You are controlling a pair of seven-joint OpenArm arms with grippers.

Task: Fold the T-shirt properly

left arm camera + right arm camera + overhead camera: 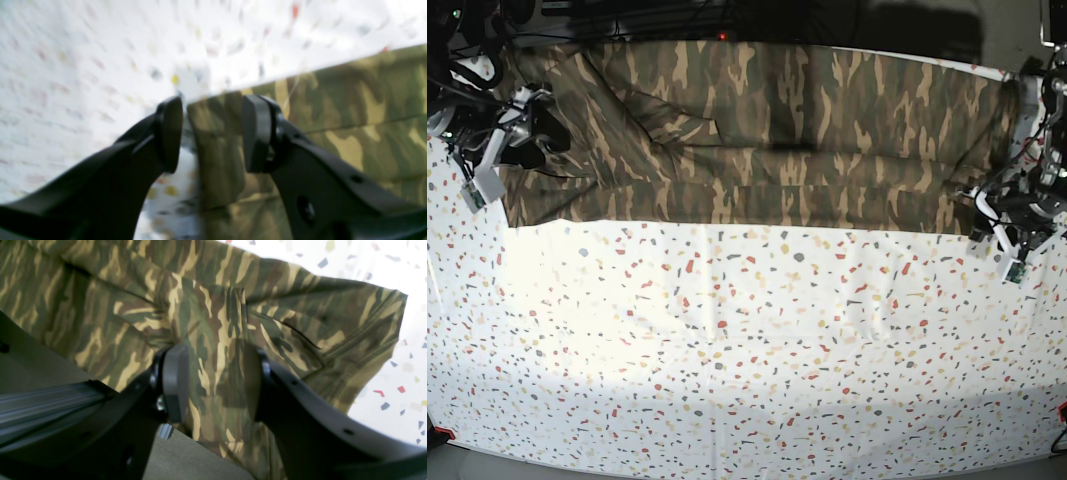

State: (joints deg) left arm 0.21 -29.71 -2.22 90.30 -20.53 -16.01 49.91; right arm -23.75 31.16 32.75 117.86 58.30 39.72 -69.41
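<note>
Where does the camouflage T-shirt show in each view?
Left wrist: the olive, brown and tan camouflage cloth T-shirt fills the right half, its edge between the open left gripper jaws.
Right wrist: most of the picture, under the open right gripper.
Base: a long band along the top.
Shared landmark: the white confetti-speckled tablecloth.

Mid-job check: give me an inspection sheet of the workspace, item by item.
Surface: white speckled table cover, mostly bare.
Job's things: T-shirt lies as a long band along the far edge, wrinkled.
Clutter: nothing seen.
Grippers: left gripper open at the shirt's edge; right gripper open above the cloth; neither holds it.
Cables: wires on both arms; dark cables behind the table.
Surroundings: dark background, unclear.
</note>
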